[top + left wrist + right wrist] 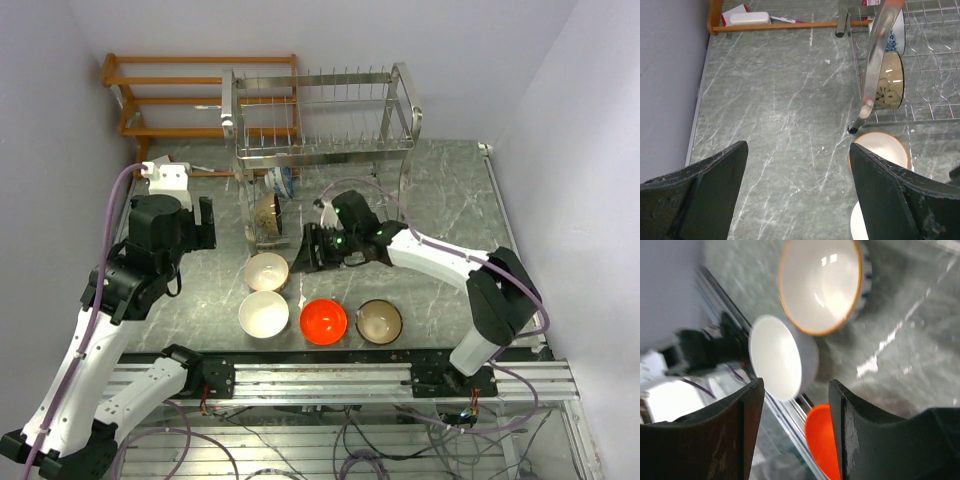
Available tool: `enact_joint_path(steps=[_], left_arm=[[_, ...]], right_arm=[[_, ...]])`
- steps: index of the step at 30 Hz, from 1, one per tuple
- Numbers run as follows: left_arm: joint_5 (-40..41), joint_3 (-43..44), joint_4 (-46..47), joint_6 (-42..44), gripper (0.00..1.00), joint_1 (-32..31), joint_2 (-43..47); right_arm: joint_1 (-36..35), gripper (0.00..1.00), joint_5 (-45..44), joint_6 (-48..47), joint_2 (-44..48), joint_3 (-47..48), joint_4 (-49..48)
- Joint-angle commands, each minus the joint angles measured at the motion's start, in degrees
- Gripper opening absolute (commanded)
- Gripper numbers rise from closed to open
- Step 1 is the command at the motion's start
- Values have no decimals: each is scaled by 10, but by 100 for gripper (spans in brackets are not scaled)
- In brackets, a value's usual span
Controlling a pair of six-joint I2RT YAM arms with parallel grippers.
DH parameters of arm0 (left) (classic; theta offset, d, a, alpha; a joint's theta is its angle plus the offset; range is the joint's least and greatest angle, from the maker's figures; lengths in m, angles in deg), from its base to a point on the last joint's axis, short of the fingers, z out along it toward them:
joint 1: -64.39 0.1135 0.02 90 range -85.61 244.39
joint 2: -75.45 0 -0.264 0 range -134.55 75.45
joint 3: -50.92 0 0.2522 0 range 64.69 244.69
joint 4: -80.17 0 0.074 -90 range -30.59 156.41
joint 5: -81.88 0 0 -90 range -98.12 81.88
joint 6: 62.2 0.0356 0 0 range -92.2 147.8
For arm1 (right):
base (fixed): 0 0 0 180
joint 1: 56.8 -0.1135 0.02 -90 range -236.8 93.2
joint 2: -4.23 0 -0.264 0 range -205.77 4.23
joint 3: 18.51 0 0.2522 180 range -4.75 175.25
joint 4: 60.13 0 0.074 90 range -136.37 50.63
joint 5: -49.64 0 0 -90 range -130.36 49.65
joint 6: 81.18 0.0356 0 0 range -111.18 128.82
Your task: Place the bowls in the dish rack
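The silver wire dish rack (320,120) stands at the back. On its lower tier a blue-and-white bowl (283,182) and a tan-inside bowl (266,215) stand on edge; both show in the left wrist view (895,35) (888,87). On the table lie a cream-tan bowl (267,271), a white bowl (264,314), a red-orange bowl (323,321) and an olive-brown bowl (379,321). My right gripper (305,248) (796,410) is open and empty, just right of the cream-tan bowl (820,280). My left gripper (207,222) (797,165) is open and empty over bare table, left of the rack.
An orange wooden shelf (200,95) stands at the back left, with a white object (745,19) and a pen under it. The rack's leg (875,65) stands close to the cream-tan bowl (880,147). Walls close in left and right; a metal rail (330,378) runs along the near edge.
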Motion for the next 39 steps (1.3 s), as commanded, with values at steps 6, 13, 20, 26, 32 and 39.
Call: enact_joint_path(steps=[6, 13, 20, 26, 32, 39], left_arm=[[-21, -20, 10, -1, 93, 4, 18], [-22, -28, 4, -7, 93, 4, 33], [-15, -27, -10, -14, 93, 4, 38], [-21, -27, -6, -23, 93, 4, 43], [-26, -23, -14, -27, 93, 4, 47], [-12, -11, -32, -17, 93, 4, 55]], right_arm=[[-116, 54, -190, -135, 119, 23, 265], [-213, 54, -286, -126, 130, 35, 337], [-309, 54, -339, -112, 77, 48, 339], [-320, 53, -361, -106, 40, 37, 299], [-321, 49, -391, -113, -4, 36, 274], [-320, 34, -397, -113, -26, 26, 252]])
